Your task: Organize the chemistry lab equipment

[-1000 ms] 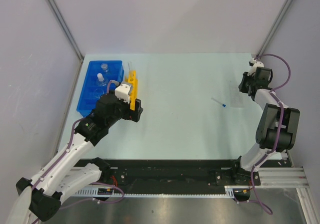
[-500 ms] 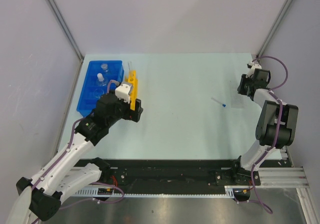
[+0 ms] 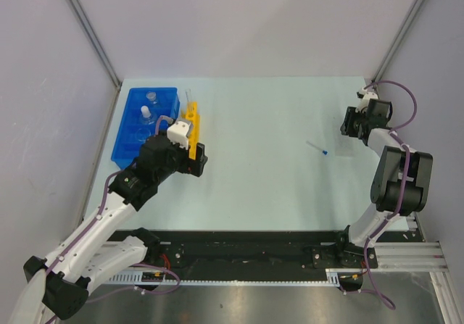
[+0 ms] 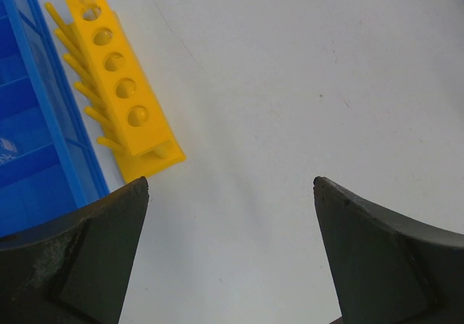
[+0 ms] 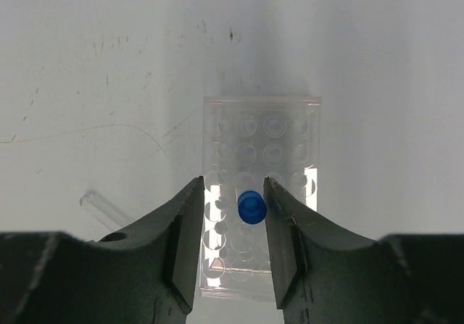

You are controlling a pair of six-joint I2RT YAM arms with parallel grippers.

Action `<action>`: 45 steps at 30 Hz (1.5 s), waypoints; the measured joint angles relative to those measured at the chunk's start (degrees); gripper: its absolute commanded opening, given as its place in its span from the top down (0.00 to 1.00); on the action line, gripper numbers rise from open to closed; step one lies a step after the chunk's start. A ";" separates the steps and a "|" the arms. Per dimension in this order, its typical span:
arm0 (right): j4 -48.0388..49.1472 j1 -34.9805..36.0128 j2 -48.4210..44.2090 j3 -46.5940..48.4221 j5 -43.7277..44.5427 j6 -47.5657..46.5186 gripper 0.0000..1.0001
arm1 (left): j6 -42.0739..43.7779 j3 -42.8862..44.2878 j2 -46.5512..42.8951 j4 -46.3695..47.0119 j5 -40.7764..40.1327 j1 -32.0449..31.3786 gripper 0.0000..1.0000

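Right gripper (image 5: 230, 193): fingers narrow, a blue-tipped dropper (image 5: 251, 208) between them, not pinched. Beneath it lies the clear tube rack (image 5: 261, 132), with a thin clear tube (image 5: 98, 206) at its 8 o'clock. Left gripper (image 4: 230, 186): fingers spread wide, empty, above the table (image 4: 290, 85). The yellow rack (image 4: 119, 85) sits at its 10 o'clock, the blue tray (image 4: 43, 121) just beside that. Top view: tray at the table's 10 o'clock holding small flasks (image 3: 151, 96); second dropper (image 3: 317, 148) toward 3 o'clock.
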 measured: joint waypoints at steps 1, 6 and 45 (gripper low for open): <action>-0.02 0.07 -0.24 0.00 -0.15 0.00 0.57 | 0.00 0.00 0.00 0.00 0.00 0.00 0.00; -0.02 0.22 -1.46 0.00 -0.76 0.09 0.57 | 0.00 0.00 0.00 0.00 0.02 0.00 0.00; -30.69 16.00 -14.82 1.88 -19.19 -33.59 0.28 | -12.17 -4.11 1.92 8.90 23.82 2.60 0.00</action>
